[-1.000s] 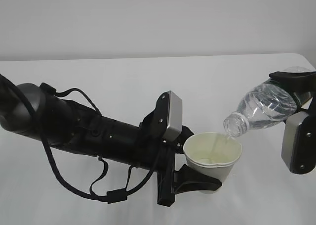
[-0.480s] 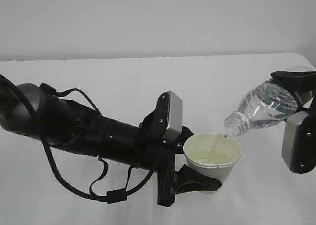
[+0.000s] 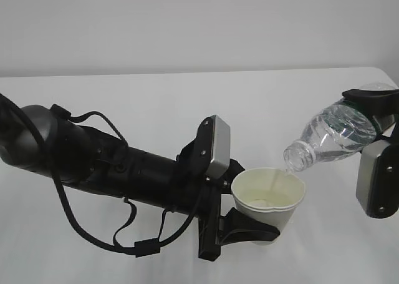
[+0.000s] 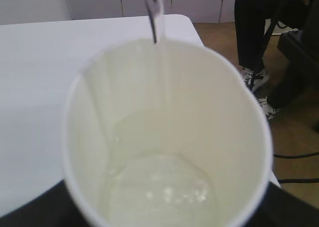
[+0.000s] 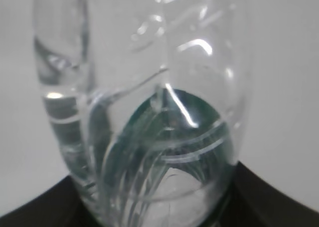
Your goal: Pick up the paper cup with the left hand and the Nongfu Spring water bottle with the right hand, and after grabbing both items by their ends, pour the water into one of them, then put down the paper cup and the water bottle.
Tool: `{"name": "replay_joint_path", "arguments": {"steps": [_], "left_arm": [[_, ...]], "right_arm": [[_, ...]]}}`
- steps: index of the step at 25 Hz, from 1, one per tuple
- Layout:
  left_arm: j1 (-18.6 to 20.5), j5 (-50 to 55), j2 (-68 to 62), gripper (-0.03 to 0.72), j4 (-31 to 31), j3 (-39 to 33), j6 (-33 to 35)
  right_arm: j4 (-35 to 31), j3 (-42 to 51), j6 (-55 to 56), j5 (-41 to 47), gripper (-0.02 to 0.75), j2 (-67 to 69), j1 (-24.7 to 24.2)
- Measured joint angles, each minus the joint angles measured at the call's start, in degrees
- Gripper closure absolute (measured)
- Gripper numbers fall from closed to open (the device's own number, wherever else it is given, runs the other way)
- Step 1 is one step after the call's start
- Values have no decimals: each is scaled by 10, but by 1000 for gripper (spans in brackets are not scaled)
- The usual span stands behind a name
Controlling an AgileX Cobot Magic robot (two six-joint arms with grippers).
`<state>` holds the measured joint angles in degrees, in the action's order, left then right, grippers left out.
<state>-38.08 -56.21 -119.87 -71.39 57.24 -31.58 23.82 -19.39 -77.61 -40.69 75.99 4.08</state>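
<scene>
white table (image 3: 156, 103) | paper cup (image 3: 268, 200) in left end effector (image 3: 249, 225) | bottle (image 3: 330, 137) tilted above

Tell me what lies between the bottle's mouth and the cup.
A thin stream of water falls from the bottle into the cup; the left wrist view shows it best.

left hand (image 3: 249, 225): reaching in low from the left of the paper cup (image 3: 268, 203), fingers clamping it
right hand (image 3: 374, 109): gripping the Nongfu Spring water bottle (image 3: 333, 137) base, right of the cup

Light: bright, even, soft shadows | Glare: streaks on clear ribbed plastic bottle (image 5: 149, 112) (close, blurred) | Wrist views: soft focus
</scene>
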Motion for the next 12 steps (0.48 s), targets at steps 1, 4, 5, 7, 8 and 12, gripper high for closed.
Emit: {"name": "replay_joint_path", "arguments": {"steps": [1, 4, 5, 7, 8, 12], "left_arm": [[0, 0, 0, 242, 0, 0, 0], [0, 0, 0, 242, 0, 0, 0], [0, 0, 0, 242, 0, 0, 0], [0, 0, 0, 242, 0, 0, 0], [0, 0, 0, 242, 0, 0, 0], [0, 0, 0, 242, 0, 0, 0]], "right_arm": [[0, 0, 0, 0, 316, 0, 0], [0, 0, 0, 0, 316, 0, 0], [0, 0, 0, 0, 316, 0, 0], [0, 0, 0, 0, 316, 0, 0], [0, 0, 0, 0, 316, 0, 0], [0, 0, 0, 1, 316, 0, 0]]}}
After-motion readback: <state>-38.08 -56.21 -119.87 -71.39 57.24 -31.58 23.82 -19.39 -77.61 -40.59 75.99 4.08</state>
